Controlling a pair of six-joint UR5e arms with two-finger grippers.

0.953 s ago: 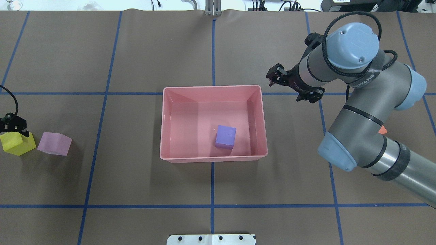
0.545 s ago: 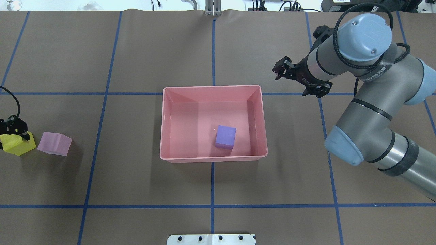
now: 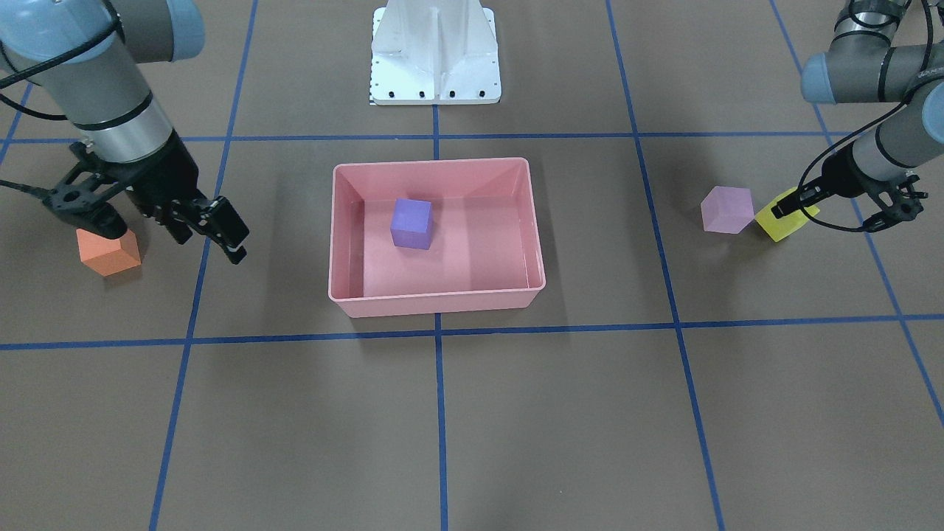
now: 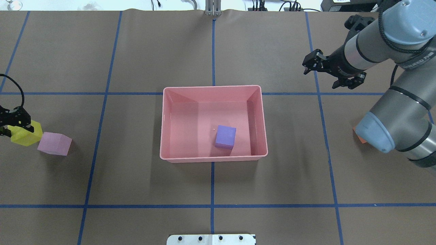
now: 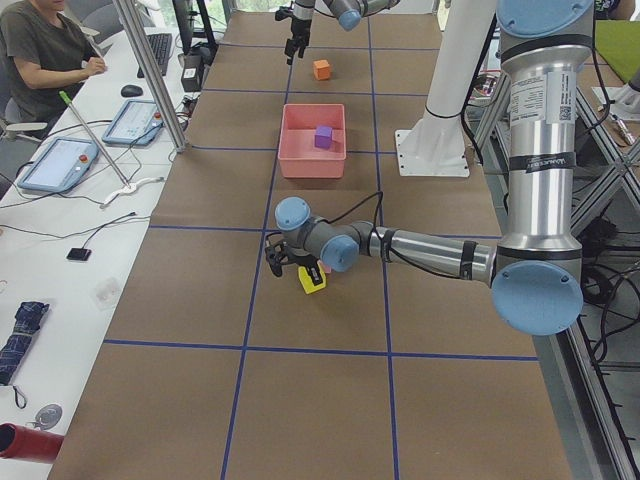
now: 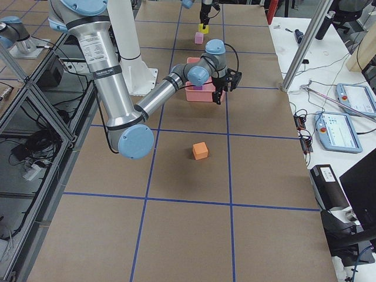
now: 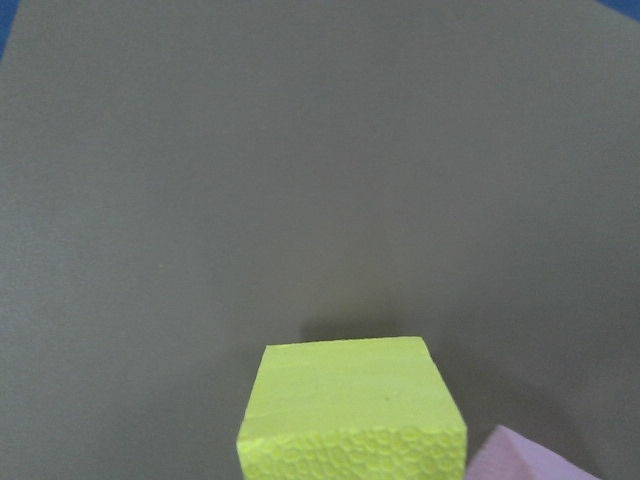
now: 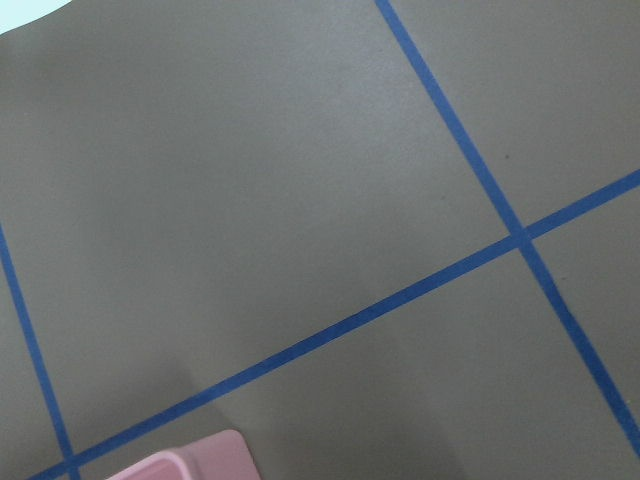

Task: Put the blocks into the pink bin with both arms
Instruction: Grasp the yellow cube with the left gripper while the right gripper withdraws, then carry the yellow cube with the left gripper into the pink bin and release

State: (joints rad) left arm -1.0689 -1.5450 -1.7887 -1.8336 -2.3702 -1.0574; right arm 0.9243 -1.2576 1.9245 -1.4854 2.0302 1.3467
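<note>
Left pincer (image 3: 790, 206) is raising the gripped yellow foam cube (image 3: 782, 227). Right pincer (image 3: 169, 232), spread empty, is leaving the pink plastic bin (image 3: 435, 302), probably for the orange foam cube (image 3: 110, 254).

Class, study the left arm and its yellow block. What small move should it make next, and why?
Probably lift the yellow block higher: the left gripper is shut on it, and the lilac block sits right beside it, toward the pink bin, so a low carry might knock it.
</note>
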